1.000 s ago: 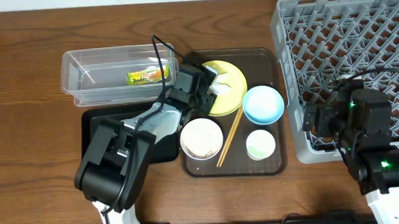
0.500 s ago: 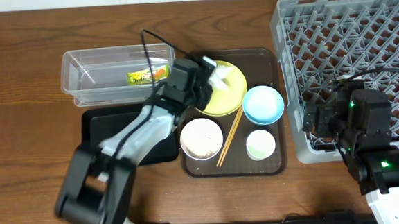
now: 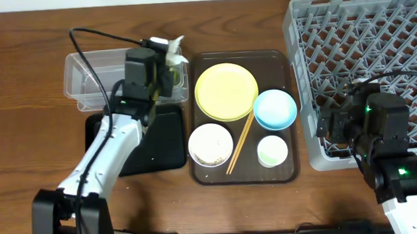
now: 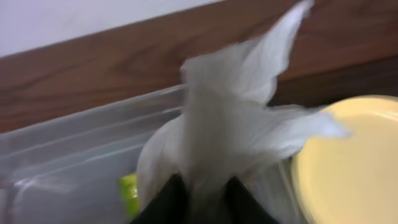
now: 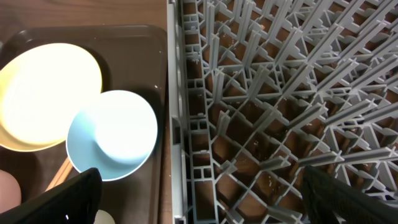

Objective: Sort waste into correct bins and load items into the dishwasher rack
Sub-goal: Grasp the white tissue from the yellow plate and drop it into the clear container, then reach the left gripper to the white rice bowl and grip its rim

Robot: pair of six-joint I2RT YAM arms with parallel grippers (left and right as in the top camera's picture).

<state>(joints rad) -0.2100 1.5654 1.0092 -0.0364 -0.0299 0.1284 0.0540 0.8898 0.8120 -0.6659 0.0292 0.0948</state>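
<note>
My left gripper (image 3: 164, 60) is shut on a crumpled white paper napkin (image 3: 173, 46) and holds it over the right end of the clear tub (image 3: 90, 84). In the left wrist view the napkin (image 4: 236, 124) fills the jaws (image 4: 202, 190), and a bit of the green wrapper (image 4: 129, 190) shows in the tub below. The yellow plate (image 3: 226, 91), light blue bowl (image 3: 275, 108), white bowl (image 3: 210, 144) with some grains, and pale cup (image 3: 272, 151) sit on the brown tray. My right gripper (image 3: 332, 127) is open and empty at the grey rack's (image 3: 363, 42) left front edge.
The black tray (image 3: 152, 146) lies in front of the tub, under my left arm. Wooden chopsticks (image 3: 241, 144) lie on the brown serving tray (image 3: 284, 172) between the bowls. The right wrist view shows the rack's pegs (image 5: 280, 93) and the blue bowl (image 5: 112, 134).
My left gripper lifted the white napkin off the yellow plate and carried it left and back, to over the tub's right end. The plate is now bare. The right arm has not moved.
</note>
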